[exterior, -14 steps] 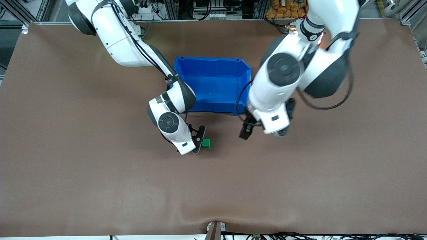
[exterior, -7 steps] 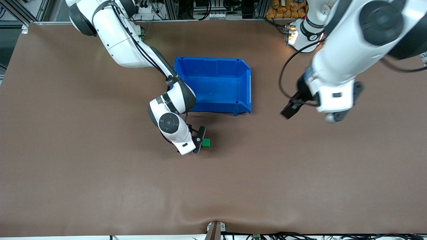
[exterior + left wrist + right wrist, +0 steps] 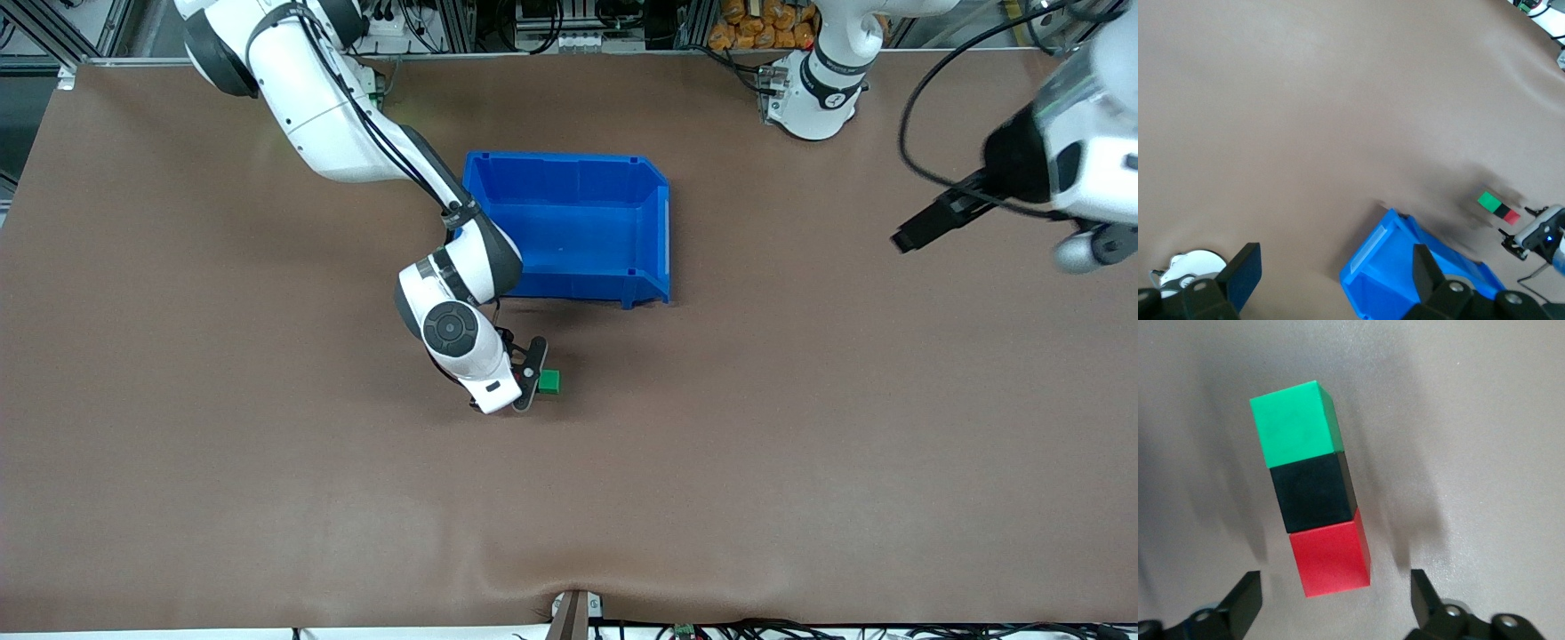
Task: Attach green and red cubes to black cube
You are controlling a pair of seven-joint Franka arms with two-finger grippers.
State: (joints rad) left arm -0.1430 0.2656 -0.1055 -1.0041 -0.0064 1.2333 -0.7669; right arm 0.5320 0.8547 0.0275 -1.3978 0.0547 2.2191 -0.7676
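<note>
Cubes joined: green cube (image 3: pixel 1295 423), black cube (image 3: pixel 1313 491), red cube (image 3: pixel 1331 560) in a row at frame centre. Right gripper (image 3: pixel 1335 603) wide, holding nothing, over them; left gripper (image 3: pixel 1331 273) wide, upper right of front view. Next: retract.

Robotics lab, aluminium framing (image 3: pixel 498 22), cabling (image 3: pixel 782 629)
</note>
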